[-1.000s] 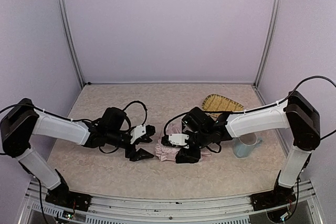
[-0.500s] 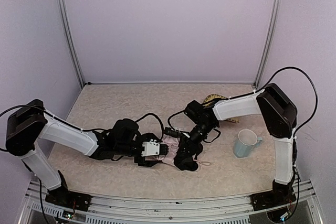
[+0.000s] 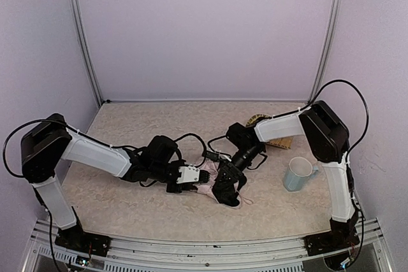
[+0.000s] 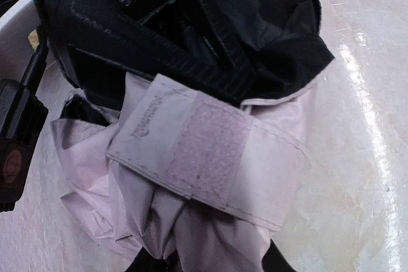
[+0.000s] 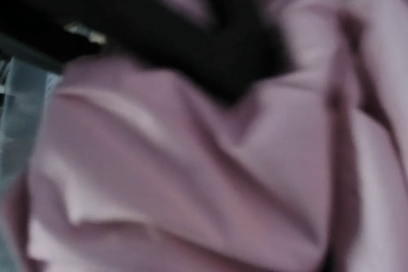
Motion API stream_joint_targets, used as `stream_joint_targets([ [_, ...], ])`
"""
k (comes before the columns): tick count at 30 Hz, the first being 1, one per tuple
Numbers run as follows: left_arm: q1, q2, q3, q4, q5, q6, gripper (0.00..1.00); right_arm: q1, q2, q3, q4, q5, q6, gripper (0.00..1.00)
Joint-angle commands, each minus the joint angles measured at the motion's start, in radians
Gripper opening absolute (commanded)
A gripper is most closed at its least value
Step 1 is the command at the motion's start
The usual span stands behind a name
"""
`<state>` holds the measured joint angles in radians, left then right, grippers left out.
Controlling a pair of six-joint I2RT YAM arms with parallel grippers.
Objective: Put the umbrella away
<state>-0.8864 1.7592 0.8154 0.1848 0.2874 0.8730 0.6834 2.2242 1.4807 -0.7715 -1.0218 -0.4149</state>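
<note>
Your umbrella (image 3: 213, 181) lies as 1 crumpled bundle on the table (image 3: 127, 211), near the middle and toward the near edge, between the 2 arms. The left wrist view shows pale pink fabric (image 4: 210, 221) in loose folds, black lining bunched at the far side, and a pale closure strap (image 4: 207, 151) with a fuzzy patch lying across the bundle, unfastened at its right end. No shaft or handle can be made out.

Your left gripper (image 3: 199, 179) meets the bundle from the left. In its own camera only the 2 fingertips (image 4: 150, 262) show at the bottom edge, set narrowly apart with pink folds running down between them; whether they actually clamp the fabric cannot be told.

Your right gripper (image 3: 227, 181) sits on the bundle's right, black-lined side. Its camera is blurred, filled with pink fabric (image 5: 191, 176), so you cannot tell its opening.

A pale blue mug (image 3: 298, 174) stands well to the right. A woven tray (image 3: 273, 137) lies farther back, partly behind the right arm.
</note>
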Motion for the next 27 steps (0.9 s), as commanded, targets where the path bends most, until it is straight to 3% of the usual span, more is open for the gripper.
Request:
stream_joint_targets([
  [1,-0.007,0.043,0.037,-0.172,0.159,-0.024,0.24,-0.015,0.001,-0.042,0.166,0.229,0.132,0.40],
  [6,-0.008,0.095,0.071,-0.298,0.161,-0.104,0.12,-0.015,-0.164,-0.162,0.317,0.331,0.177,0.58],
  [9,-0.013,0.111,0.076,-0.316,0.183,-0.114,0.05,-0.015,-0.279,-0.242,0.387,0.400,0.181,0.63],
  [15,-0.004,0.170,0.148,-0.397,0.210,-0.123,0.03,-0.006,-0.518,-0.395,0.496,0.458,0.161,0.74],
  [20,0.024,0.232,0.233,-0.486,0.264,-0.129,0.03,0.079,-0.688,-0.545,0.607,0.587,0.116,0.79],
  [27,0.035,0.256,0.277,-0.531,0.284,-0.130,0.03,0.139,-0.701,-0.654,0.666,0.661,0.175,0.86],
])
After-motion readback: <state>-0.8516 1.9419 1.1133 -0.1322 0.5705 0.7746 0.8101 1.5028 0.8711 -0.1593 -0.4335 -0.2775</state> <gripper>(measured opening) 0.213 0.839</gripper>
